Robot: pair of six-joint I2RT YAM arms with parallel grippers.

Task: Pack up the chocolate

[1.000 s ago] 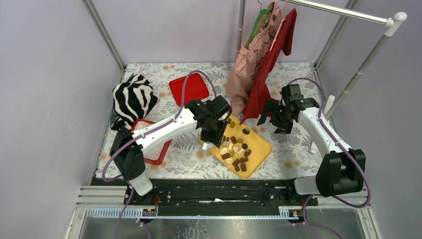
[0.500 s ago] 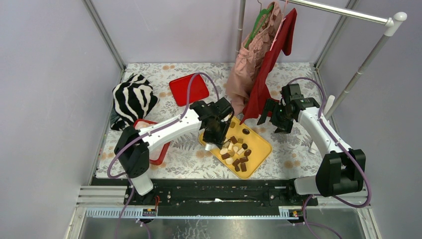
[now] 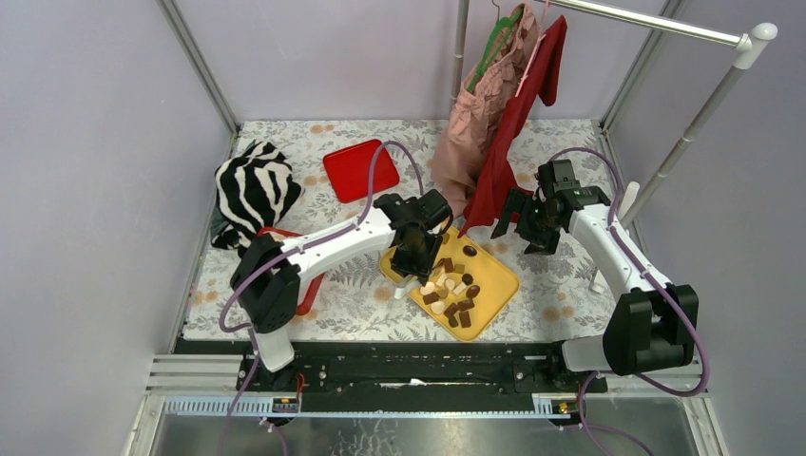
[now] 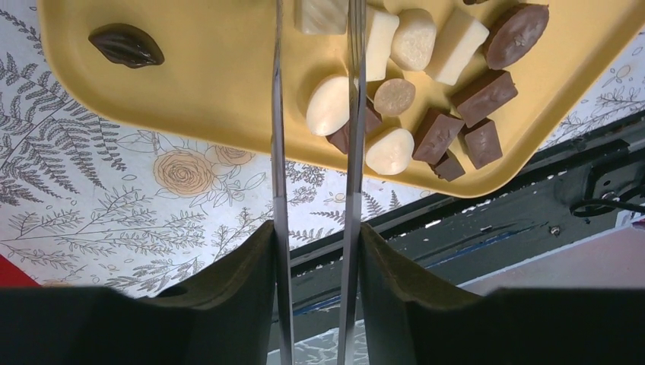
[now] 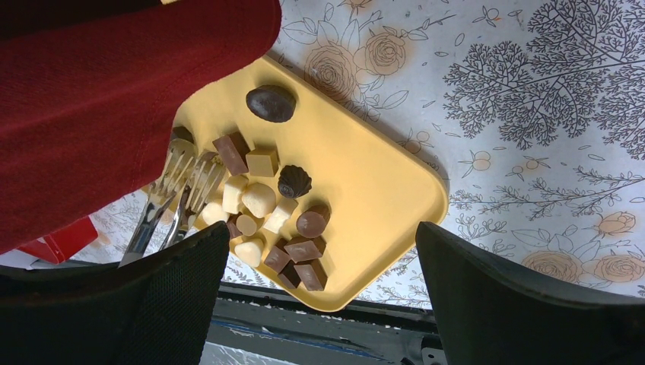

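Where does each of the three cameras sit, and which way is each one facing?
Top external: fixed above and behind, facing down on the table; the left arm and right arm show whole.
Left wrist: on the left arm, facing down along the left fingers, which clamp metal tongs, at the yellow tray.
Right wrist: on the right arm, facing down between the open right fingers at the tray, partly hidden by a red garment.
Shared: every view shows the tray and chocolate.

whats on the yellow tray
Loose chocolates, dark, brown and cream, clustered toward one end, with metal tongs reaching among them. A red cloth blocks one corner, so anything there is hidden.
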